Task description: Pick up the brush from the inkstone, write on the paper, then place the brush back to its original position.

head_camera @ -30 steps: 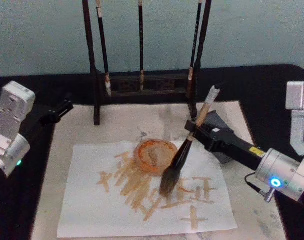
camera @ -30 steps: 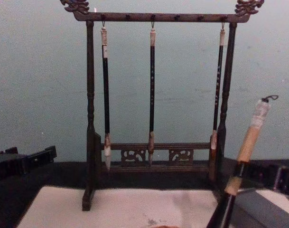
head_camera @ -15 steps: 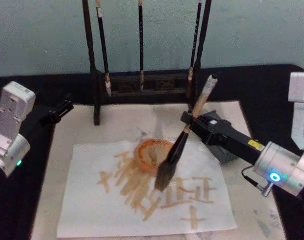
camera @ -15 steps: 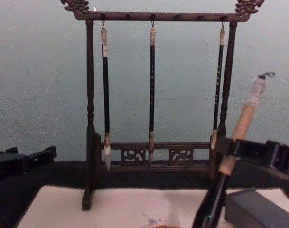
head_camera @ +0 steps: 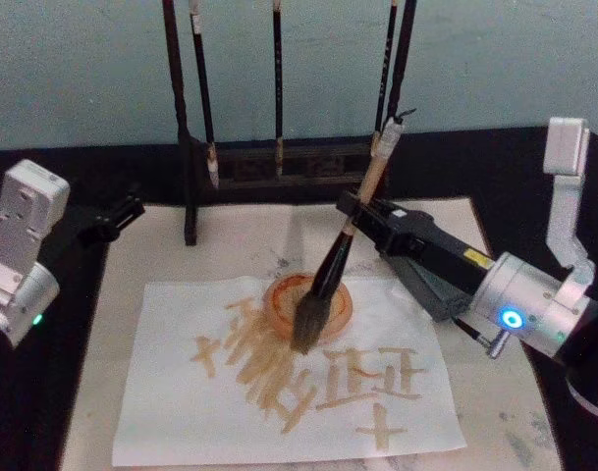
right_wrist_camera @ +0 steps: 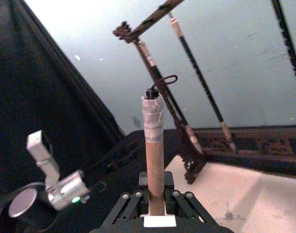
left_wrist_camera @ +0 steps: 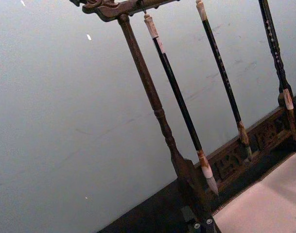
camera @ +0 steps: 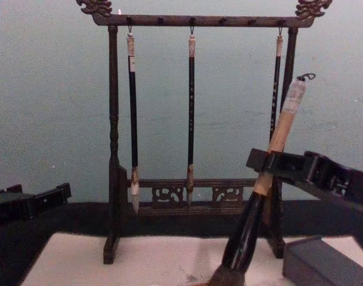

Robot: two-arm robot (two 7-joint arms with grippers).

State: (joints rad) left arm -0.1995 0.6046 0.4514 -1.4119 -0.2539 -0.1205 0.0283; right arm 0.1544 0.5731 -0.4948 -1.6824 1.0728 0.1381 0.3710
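Two sheets are laid one on the other on a black tabletop (head_camera: 505, 167): the large off-white matte paper (head_camera: 495, 392) with faint grey smudges, and on it a smaller white sheet (head_camera: 171, 412) marked with tan strokes. Behind them a dark carved wooden rack (head_camera: 186, 147) is stood, with three thin black-shafted brushes (head_camera: 277, 88) hung from it. Since half a second earlier the right gripper (head_camera: 350, 218) has been carried toward the rack and the robot's left. The thick calligraphy brush (head_camera: 328, 275) has been brought more upright, and its bristles, then over the white sheet, are now set at a round orange dish (head_camera: 277, 294); contact cannot be told. The black fingers (camera: 257, 159) are clenched on the brush where the tan upper shaft meets the glossy black lower shaft. Its white end with the small black loop is tilted toward the rack, and the bushy brown bristles point down. The low dark grey rectangular inkstone (camera: 321, 262) lies on the paper beside the right arm, apart from the brush. The left gripper (head_camera: 122, 211) is parked at the paper's left edge.
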